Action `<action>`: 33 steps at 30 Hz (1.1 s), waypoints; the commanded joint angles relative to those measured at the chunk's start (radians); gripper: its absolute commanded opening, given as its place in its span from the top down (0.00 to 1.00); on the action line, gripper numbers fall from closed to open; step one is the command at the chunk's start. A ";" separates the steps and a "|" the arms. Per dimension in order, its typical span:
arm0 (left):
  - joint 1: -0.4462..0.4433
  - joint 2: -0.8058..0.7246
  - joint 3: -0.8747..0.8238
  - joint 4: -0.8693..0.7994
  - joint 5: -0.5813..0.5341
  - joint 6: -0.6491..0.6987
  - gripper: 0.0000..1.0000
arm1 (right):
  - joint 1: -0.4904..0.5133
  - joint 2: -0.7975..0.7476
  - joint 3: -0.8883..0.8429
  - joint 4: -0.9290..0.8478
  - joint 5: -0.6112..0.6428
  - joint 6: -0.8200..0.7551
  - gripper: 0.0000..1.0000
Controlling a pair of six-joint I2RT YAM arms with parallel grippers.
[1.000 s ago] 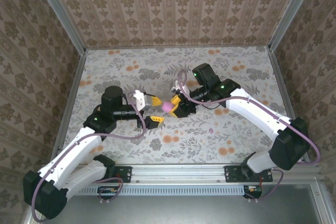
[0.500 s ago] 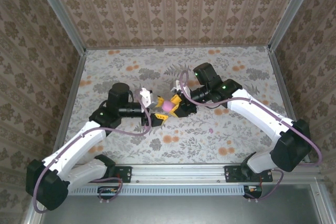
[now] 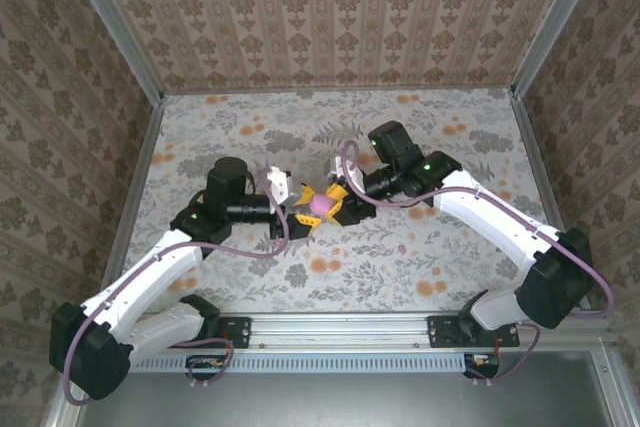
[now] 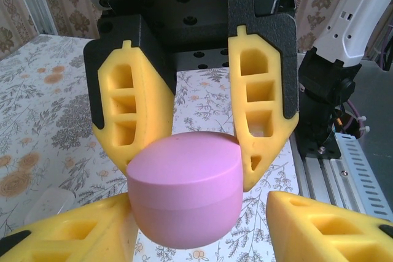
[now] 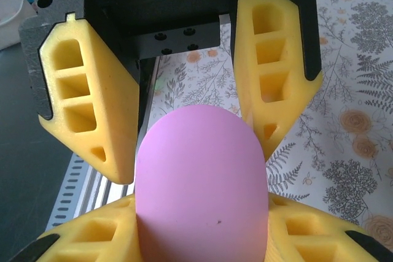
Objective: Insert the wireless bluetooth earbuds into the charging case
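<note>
Straddling the pink charging case (image 3: 318,204) mid-air, the left gripper (image 4: 198,200) gapes wide while the right gripper (image 5: 201,204) pinches it; closing off-centre could squirt it loose.

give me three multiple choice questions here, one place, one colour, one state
1. Where is the pink case? A between the left gripper and right gripper B against the back wall C beside an arm base
2. What colour are the fingers? A white B yellow C green
3. The case is A in two halves B wide open C closed
Answers: 1 A, both wrist views show fingers flanking it; 2 B, yellow in every view; 3 C, the left wrist view shows just a thin seam.
</note>
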 commanded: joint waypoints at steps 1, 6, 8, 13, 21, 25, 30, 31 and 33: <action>-0.012 0.001 0.036 0.021 -0.003 -0.003 0.43 | 0.007 -0.019 -0.005 -0.019 0.010 -0.024 0.62; -0.018 0.010 0.043 0.001 -0.049 0.000 0.42 | 0.015 -0.019 -0.003 -0.014 0.003 -0.028 0.62; -0.019 0.015 0.048 -0.005 -0.051 0.006 0.43 | 0.016 -0.019 -0.002 -0.016 0.000 -0.029 0.62; -0.021 0.018 0.051 -0.001 -0.045 0.003 0.46 | 0.020 -0.014 0.001 -0.029 0.018 -0.043 0.62; -0.022 0.010 0.045 0.003 -0.044 0.002 0.45 | 0.022 -0.014 -0.004 -0.037 0.047 -0.061 0.62; -0.021 0.006 0.041 0.007 -0.049 0.002 0.48 | 0.022 -0.017 -0.006 -0.037 0.055 -0.063 0.62; -0.021 0.006 0.040 -0.001 -0.052 0.005 0.51 | 0.022 -0.019 -0.007 -0.040 0.057 -0.069 0.62; -0.021 0.006 0.040 -0.001 -0.051 0.007 0.50 | 0.022 -0.021 -0.010 -0.035 0.058 -0.069 0.62; -0.021 0.006 0.039 0.007 -0.050 0.003 0.48 | 0.022 -0.019 -0.009 -0.036 0.059 -0.069 0.62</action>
